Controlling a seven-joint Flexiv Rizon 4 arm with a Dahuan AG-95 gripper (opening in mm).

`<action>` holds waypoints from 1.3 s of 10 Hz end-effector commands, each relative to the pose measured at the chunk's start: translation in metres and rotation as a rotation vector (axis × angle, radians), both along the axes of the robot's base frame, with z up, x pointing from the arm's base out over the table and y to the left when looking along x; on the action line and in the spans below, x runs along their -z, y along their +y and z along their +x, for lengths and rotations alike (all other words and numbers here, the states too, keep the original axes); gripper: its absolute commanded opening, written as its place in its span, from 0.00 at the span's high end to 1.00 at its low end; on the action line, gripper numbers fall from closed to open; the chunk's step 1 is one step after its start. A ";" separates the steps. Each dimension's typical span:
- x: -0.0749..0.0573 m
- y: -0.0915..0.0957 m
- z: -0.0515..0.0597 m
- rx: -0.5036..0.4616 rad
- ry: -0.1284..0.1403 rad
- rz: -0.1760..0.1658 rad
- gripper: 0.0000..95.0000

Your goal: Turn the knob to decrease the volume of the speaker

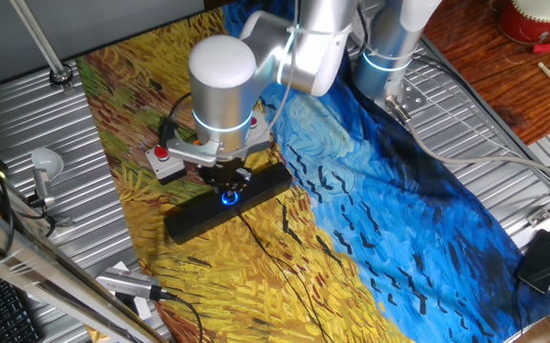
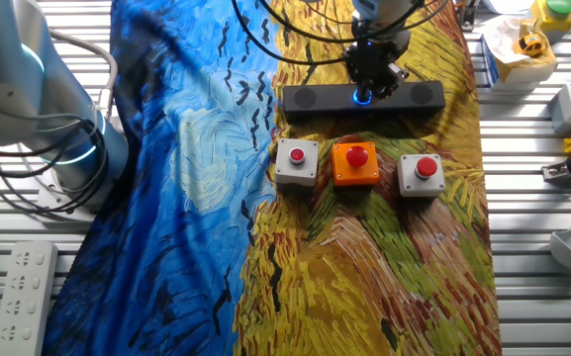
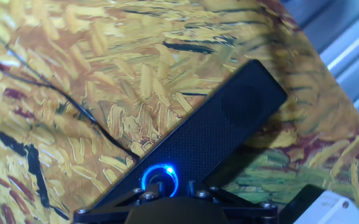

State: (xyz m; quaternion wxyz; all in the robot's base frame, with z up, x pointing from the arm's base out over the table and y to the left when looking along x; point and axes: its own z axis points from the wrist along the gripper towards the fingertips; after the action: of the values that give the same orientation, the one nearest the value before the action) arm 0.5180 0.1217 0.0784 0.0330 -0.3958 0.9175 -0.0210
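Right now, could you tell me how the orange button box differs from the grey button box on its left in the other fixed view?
The orange box has an orange casing; the grey box has a grey one. The orange box sits in front of the speaker's lit knob; the grey box faces the speaker's end. Both carry a red button.

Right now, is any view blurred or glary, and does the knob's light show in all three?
Hand view: soft, gripper housing cuts off the knob. One fixed view: sharp, arm hides part of the speaker. Other fixed view: even light. Blue ring visible in all three.
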 end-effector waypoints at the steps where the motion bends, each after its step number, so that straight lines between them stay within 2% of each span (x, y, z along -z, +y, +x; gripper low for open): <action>1: -0.002 -0.001 -0.001 0.010 0.000 0.005 0.80; 2: -0.002 -0.002 -0.002 0.012 0.000 0.005 0.80; 3: -0.003 -0.005 -0.003 0.013 0.000 0.005 1.00; 4: -0.006 -0.008 -0.005 0.011 0.001 0.011 0.80; 8: -0.020 -0.012 -0.012 0.020 0.008 0.013 0.80; 9: -0.020 -0.012 -0.013 0.023 0.008 0.012 1.00; 11: -0.020 -0.012 -0.013 0.051 0.012 -0.005 1.00; 13: -0.020 -0.012 -0.013 0.076 0.005 -0.003 1.00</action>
State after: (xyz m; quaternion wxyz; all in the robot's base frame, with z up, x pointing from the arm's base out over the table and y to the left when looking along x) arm 0.5068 0.1098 0.0978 0.0273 -0.3600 0.9323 -0.0221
